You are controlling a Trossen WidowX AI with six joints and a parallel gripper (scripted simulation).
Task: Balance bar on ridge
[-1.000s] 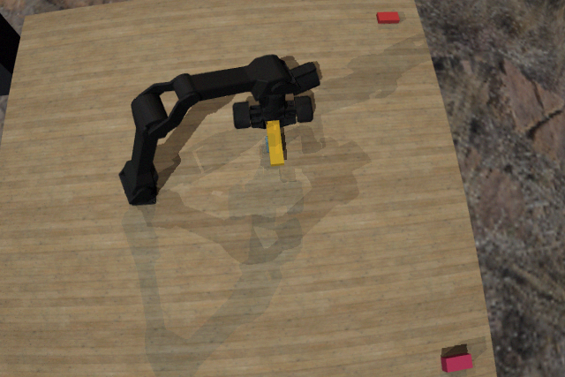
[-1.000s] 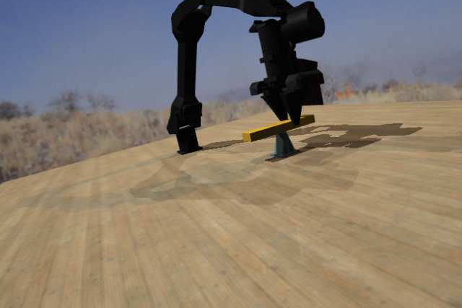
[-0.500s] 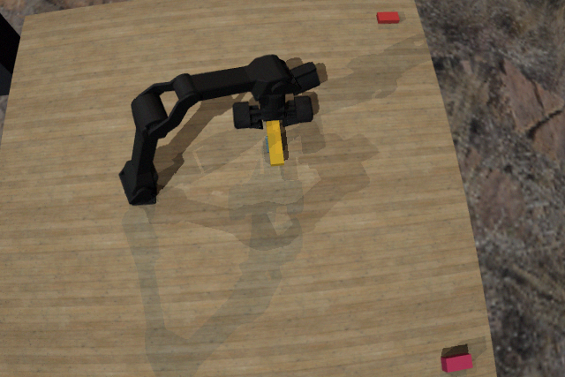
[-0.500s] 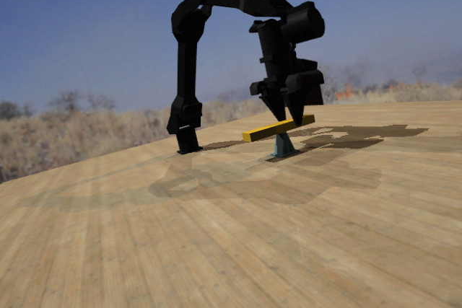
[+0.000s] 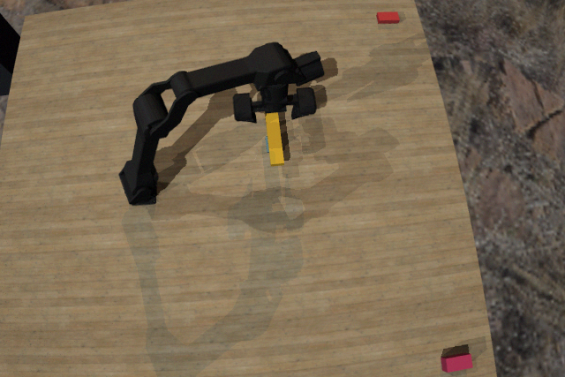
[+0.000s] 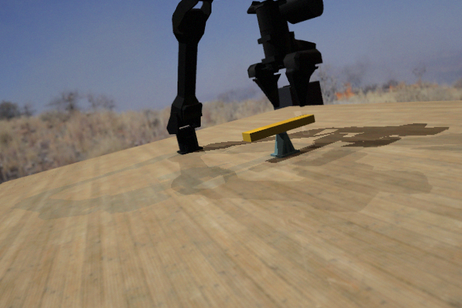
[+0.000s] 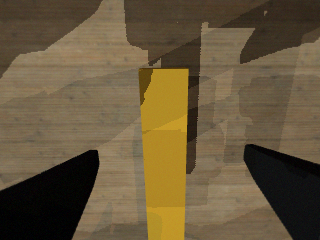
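The tool (image 6: 289, 104) hangs above the far end of the yellow bar (image 6: 278, 127), its fingers spread wide apart with nothing between them. In the wrist view the two dark fingers sit at 8 and 4 o'clock of the frame, each well off the bar's flanks, no contact on either side.

The yellow bar lies across the teal ridge (image 6: 283, 145), near the middle of the wooden bench (image 6: 224, 241). In the exterior view both ends stand off the bench surface and the bar appears close to level, though the sloping camera angle prevents a firm reading. Judgement: placement and release are done; what remains is to see that it stays put.

Handling judgement: the bar looks rigid, square-edged and smooth-faced, probably light, so it would slip or tip at a small nudge. If re-gripped, take it across the narrow width, directly over the ridge.

View comparison: the exterior view alone shows the ridge's full shape and the gap beneath the bar. The top view shows only a sliver of the ridge at 9 o'clock of the bar, plus a red block (image 5: 387, 17) at 1 o'clock and a pink block (image 5: 455, 362) at 5 o'clock, both well apart. The wrist view hides the ridge entirely.
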